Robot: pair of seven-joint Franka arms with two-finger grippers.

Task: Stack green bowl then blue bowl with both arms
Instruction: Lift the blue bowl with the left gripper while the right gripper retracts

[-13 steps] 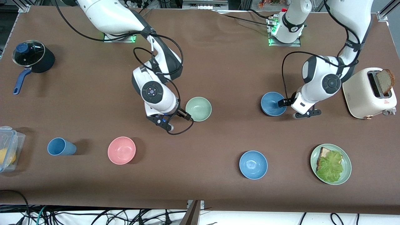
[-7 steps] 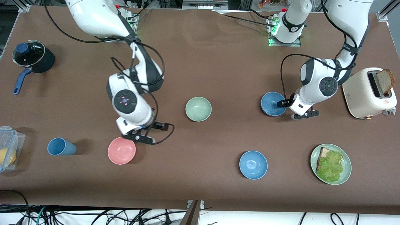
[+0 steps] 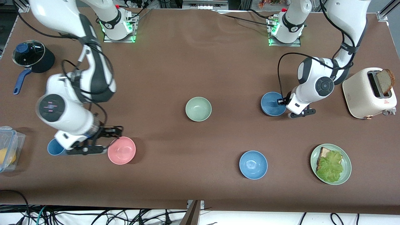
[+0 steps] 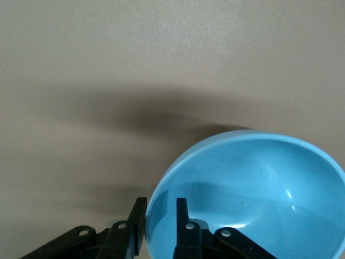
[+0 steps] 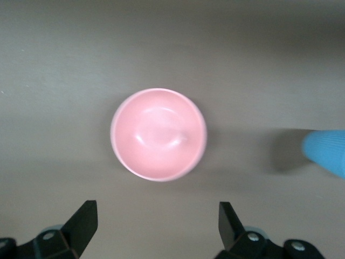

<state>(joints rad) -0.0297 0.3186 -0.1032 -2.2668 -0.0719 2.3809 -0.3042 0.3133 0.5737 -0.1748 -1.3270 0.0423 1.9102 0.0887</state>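
Spanning the whole scene, the table point(image 3: 225, 62) carries everything, and the biggest change is the right arm point(image 3: 72, 93): a second ago its hand was at the green bowl point(image 3: 198, 108), and it has since swung away toward its own end of the table. The right hand point(image 3: 107, 137) now hangs over the pink bowl point(image 3: 122, 150), beside the cup point(image 3: 55, 147), with fingers spread wide and nothing in them. That leaves the green bowl alone, mid-table, so I judge the first stage done and the stacking itself still ahead

The left arm point(image 3: 315, 84) has barely moved. Its hand point(image 4: 160, 224) pinches the rim of the blue bowl point(image 3: 272, 103), one finger inside and one outside, nearly closed on the wall. That bowl sits near the toaster point(image 3: 368, 93), well apart from the green one

The blue bowl has not left the table. The right arm hides part of the cup
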